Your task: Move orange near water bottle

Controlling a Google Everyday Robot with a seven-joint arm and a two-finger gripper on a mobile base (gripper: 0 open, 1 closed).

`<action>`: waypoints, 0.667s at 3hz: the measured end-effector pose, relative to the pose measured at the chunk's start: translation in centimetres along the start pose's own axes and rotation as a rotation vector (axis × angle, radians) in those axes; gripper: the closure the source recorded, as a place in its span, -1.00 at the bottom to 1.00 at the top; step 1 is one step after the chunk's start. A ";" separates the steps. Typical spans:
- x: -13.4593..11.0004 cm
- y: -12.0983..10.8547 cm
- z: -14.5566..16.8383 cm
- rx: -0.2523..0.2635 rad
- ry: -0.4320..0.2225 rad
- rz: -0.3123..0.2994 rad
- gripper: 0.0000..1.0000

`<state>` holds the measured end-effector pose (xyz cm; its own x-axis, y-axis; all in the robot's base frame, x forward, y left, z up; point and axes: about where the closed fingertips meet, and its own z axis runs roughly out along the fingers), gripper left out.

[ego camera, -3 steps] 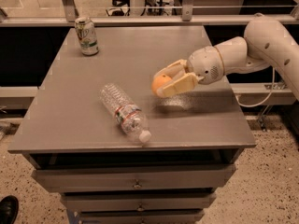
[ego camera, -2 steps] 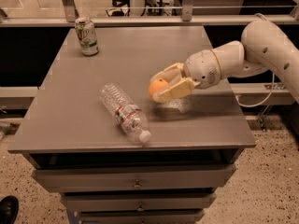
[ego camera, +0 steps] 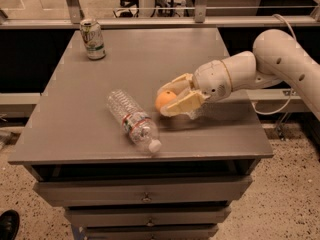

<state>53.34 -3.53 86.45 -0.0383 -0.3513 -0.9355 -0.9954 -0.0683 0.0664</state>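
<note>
The orange (ego camera: 164, 99) is a small round fruit between the cream fingers of my gripper (ego camera: 169, 97), just above the grey table (ego camera: 150, 59) right of centre. The gripper is opening around it and reaches in from the right on a white arm (ego camera: 280, 64). The water bottle (ego camera: 132, 120), clear and ribbed with a white cap and a red-and-blue label band, lies on its side a short way left of the orange, cap toward the front edge.
A green-and-white soda can (ego camera: 93, 38) stands upright at the table's back left corner. The table sits on a drawer cabinet (ego camera: 145, 196). A rail and glass panel run behind the table. A dark shoe (ego camera: 7, 224) shows at the bottom left on the floor.
My gripper has carried the orange leftward and slightly toward the front, closer to the water bottle. The bottle and can have not moved.
</note>
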 end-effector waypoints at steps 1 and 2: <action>0.2 0.1 0.4 -0.020 0.001 0.003 -0.40; 0.5 0.3 1.2 -0.067 0.012 0.016 -0.98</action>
<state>52.92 -2.57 85.55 -0.0524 -0.3644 -0.9298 -0.9867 -0.1246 0.1045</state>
